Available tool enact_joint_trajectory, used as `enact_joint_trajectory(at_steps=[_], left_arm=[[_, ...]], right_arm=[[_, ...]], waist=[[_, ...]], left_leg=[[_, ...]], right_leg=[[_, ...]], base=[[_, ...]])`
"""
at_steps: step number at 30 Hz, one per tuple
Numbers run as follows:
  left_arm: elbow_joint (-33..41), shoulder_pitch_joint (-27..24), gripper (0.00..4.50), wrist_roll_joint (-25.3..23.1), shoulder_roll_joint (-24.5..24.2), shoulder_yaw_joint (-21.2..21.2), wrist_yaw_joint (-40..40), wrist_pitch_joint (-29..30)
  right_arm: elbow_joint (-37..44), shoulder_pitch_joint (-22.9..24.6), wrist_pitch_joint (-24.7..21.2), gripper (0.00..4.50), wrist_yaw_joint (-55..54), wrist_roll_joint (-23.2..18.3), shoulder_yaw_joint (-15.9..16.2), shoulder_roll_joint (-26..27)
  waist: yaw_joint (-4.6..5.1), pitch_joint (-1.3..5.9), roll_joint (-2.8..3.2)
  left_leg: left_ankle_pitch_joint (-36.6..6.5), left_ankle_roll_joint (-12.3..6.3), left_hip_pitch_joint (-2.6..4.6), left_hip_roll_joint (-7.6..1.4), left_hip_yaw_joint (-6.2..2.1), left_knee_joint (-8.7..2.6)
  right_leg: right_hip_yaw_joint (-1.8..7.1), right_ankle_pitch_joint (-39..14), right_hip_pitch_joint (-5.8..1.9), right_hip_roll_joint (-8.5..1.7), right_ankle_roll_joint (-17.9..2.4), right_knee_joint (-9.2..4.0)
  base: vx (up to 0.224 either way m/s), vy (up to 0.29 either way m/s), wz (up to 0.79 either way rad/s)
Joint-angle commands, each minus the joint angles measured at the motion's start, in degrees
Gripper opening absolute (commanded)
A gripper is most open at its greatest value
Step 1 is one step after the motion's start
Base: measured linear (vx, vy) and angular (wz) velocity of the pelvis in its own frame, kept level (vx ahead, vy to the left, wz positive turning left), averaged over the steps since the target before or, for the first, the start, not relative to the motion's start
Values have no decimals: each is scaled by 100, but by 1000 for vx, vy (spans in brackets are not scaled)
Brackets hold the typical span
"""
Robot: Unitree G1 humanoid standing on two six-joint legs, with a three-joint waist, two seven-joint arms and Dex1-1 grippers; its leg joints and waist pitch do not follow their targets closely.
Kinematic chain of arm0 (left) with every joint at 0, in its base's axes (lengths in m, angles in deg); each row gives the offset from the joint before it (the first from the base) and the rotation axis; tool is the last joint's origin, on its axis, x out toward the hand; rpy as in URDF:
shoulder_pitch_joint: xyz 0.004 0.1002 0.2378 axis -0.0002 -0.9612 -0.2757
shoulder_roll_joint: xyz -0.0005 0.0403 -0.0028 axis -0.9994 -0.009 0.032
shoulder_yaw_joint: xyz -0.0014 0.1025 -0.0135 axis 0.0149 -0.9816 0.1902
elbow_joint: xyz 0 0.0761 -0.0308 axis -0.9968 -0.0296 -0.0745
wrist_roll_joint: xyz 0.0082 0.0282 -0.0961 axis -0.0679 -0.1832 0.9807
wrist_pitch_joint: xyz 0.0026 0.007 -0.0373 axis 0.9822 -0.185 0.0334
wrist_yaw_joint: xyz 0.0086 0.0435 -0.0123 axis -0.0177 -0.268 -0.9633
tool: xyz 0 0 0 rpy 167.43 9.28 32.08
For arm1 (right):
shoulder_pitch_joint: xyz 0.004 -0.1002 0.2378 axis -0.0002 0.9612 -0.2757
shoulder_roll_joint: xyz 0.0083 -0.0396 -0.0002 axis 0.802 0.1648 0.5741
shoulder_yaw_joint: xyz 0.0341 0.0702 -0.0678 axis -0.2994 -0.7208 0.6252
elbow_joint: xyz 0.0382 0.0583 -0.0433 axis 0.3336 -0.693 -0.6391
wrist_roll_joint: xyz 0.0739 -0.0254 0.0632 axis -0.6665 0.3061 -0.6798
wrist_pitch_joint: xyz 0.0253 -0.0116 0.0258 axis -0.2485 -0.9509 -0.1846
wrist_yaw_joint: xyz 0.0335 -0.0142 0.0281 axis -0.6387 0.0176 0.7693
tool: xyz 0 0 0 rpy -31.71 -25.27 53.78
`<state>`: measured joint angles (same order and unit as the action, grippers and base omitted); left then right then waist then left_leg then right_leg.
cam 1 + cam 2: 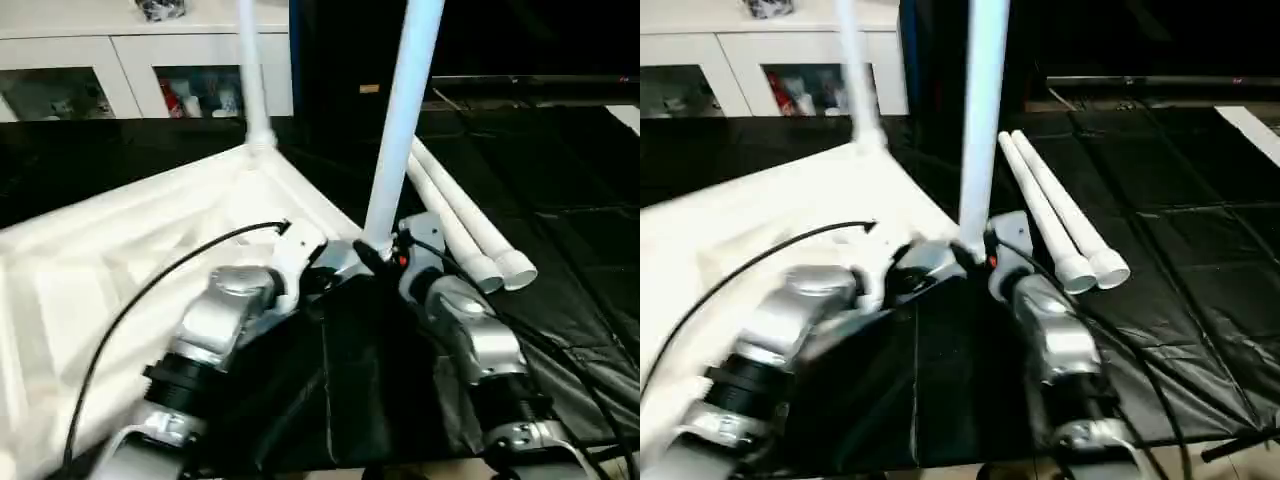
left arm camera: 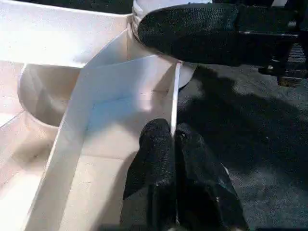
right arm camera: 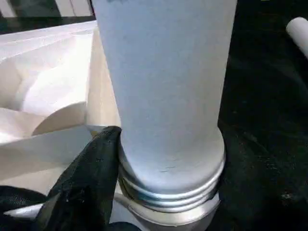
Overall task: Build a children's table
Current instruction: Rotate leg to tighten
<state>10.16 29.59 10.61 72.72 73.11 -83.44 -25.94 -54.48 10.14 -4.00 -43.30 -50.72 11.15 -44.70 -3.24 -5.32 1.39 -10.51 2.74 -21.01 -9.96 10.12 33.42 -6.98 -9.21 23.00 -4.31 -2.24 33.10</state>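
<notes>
Table top [image 1: 120, 250] lies upside down on the black mat [image 1: 560, 250], ribbed underside facing up, filling the near-left part of the head views. One corner points toward the mat's middle.

Legs:
- far leg [image 1: 252, 70] stands upright in the far corner socket
- near leg [image 1: 400, 120] stands upright, tilted slightly, at the corner nearest the grippers; in the right wrist view its lower end shows ringed threads [image 3: 168, 192] sitting just above the round socket rim, so whether it is fully seated cannot be told
- two loose legs [image 1: 470, 235] lie side by side on the mat to the right of the top, touching each other, open ends toward the robot

Left gripper [image 2: 174, 144]: clenched, both black fingers pinching the thin upright edge wall [image 2: 174, 91] of the top, just beside the near corner socket.

Right gripper [image 1: 385, 255]: at the foot of the near leg, jaws partly open around the tube. One black finger [image 3: 91, 178] lies against the leg's base on the threaded end; the same finger crosses the left wrist view by the socket.

White glass-door cabinet [image 1: 120, 70] stands behind the mat, small coloured items on its shelves.

No brand, label or legible writing seen on any part
</notes>
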Motion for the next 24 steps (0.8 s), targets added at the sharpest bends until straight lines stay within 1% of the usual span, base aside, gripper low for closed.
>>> enact_joint_trajectory(at_steps=[1, 2, 3, 4, 7, 9, 10, 11, 13, 14, 15, 16, 17, 18, 19, 20, 21, 22, 23, 24], left_arm=[[277, 3, 0, 275, 253, -67, 16, -157], [319, -21, 0, 267, 232, -85, 1, -109], [338, -42, 0, 250, 191, -100, -29, -100], [335, -61, 0, 238, 131, -102, -77, -107], [346, -90, 0, 222, 11, -119, -112, -107], [338, -147, 0, 242, -221, -195, -360, -225], [335, -156, 0, 241, -253, -203, -401, -258], [315, -167, 0, 249, -316, -212, -494, -324], [262, -182, 0, 282, -528, -256, -782, -489], [220, -180, 0, 294, -663, -296, -974, -584], [189, -176, 0, 300, -756, -326, -1107, -649], [146, -171, 0, 299, -867, -371, -1278, -752], [111, -162, 0, 297, -938, -399, -1391, -821], [75, -153, 0, 298, -1014, -429, -1515, -883], [41, -143, 0, 312, -1091, -466, -1608, -942], [-16, -126, 0, 311, -1181, -508, -1723, -1038], [-87, -118, 0, 332, -1332, -581, -1993, -1237], [-131, -117, 0, 365, -1457, -641, -2232, -1400], [-135, -119, 0, 372, -1481, -652, -2280, -1428], [-136, -127, 0, 395, -1591, -707, -2498, -1547]], right_arm=[[-78, 131, -160, 327, 250, -235, 267, 330], [-42, 145, -166, 340, 261, -227, 248, 331], [-12, 165, -163, 340, 284, -213, 241, 315], [19, 192, -142, 347, 366, -208, 247, 266], [72, 241, -83, 384, 439, -209, 284, 156], [139, 305, 100, 394, 740, -177, 347, -78], [143, 312, 138, 413, 793, -173, 350, -116], [180, 329, 161, 413, 952, -198, 364, -201], [272, 358, 248, 430, 1372, -238, 372, -495], [319, 358, 300, 433, 1650, -275, 371, -687], [347, 355, 339, 447, 1841, -300, 368, -823], [381, 343, 351, 447, 2079, -366, 351, -976], [397, 330, 356, 447, 2234, -411, 337, -1076], [422, 313, 344, 447, 2414, -471, 318, -1185], [433, 296, 342, 447, 2568, -519, 311, -1284], [436, 273, 356, 447, 2781, -565, 323, -1407], [470, 246, 382, 447, 3127, -597, 384, -1616], [484, 220, 413, 447, 3398, -601, 446, -1783], [488, 216, 421, 447, 3448, -599, 460, -1814], [529, 210, 476, 447, 3689, -593, 533, -1940]], waist=[[-44, 410, -41], [-45, 409, -45], [-54, 416, -34], [-48, 414, -37], [-55, 418, -27], [-55, 423, -29], [-60, 423, -31], [-59, 420, -21], [-69, 426, -26], [-67, 421, -26], [-76, 430, -24], [-98, 439, -17], [-98, 439, -17], [-106, 442, -14], [-115, 444, -20], [-131, 444, -3], [-150, 443, -17], [-199, 449, -16], [-208, 443, -20], [-236, 447, -5]], left_leg=[[-889, -499, 4, -337, -152, -381], [-858, -517, 5, -334, -148, -378], [-806, -550, 10, -332, -142, -370], [-775, -573, 0, -331, -141, -372], [-763, -590, 3, -335, -140, -374], [-826, -578, 12, -337, -140, -375], [-830, -574, 7, -336, -141, -375], [-846, -565, 16, -340, -141, -377], [-867, -568, 9, -330, -145, -374], [-887, -578, 20, -340, -139, -377], [-897, -587, 27, -342, -142, -373], [-857, -608, 40, -342, -134, -357], [-857, -608, 40, -342, -134, -357], [-782, -635, 35, -357, -134, -358], [-807, -661, 35, -353, -133, -354], [-812, -668, 40, -354, -135, -350], [-802, -674, 40, -356, -124, -347], [-782, -696, 43, -351, -133, -343], [-798, -700, 43, -353, -123, -344], [-833, -676, 71, -364, -121, -343]], right_leg=[[392, -1663, -319, -531, -905, -424], [391, -1615, -319, -530, -925, -420], [396, -1519, -323, -535, -964, -412], [397, -1481, -329, -535, -973, -408], [386, -1505, -334, -529, -964, -414], [383, -1564, -335, -522, -946, -415], [386, -1589, -340, -529, -939, -415], [386, -1622, -331, -527, -943, -423], [384, -1640, -347, -520, -906, -414], [391, -1654, -336, -524, -914, -421], [388, -1644, -342, -517, -909, -417], [399, -1525, -327, -521, -945, -404], [399, -1525, -327, -521, -945, -404], [401, -1339, -333, -515, -1047, -371], [398, -1325, -339, -514, -1069, -372], [397, -1324, -337, -520, -1078, -370], [402, -1329, -335, -518, -1077, -372], [393, -1353, -344, -516, -1070, -367], [399, -1372, -335, -516, -1068, -370], [398, -1381, -315, -510, -1089, -367]], base=[[0, 0, 0], [0, 0, 0], [0, 0, 0], [0, 0, 0], [0, 0, 0], [0, 0, 0], [0, 0, 0], [0, 0, 0], [0, 0, 0], [0, 0, 0], [0, 0, 0], [0, 0, 0], [0, 0, 0], [0, 0, 0], [0, 0, 0], [0, 0, 0], [0, 0, 0], [0, 0, 0], [0, 0, 0], [0, 0, 0]])
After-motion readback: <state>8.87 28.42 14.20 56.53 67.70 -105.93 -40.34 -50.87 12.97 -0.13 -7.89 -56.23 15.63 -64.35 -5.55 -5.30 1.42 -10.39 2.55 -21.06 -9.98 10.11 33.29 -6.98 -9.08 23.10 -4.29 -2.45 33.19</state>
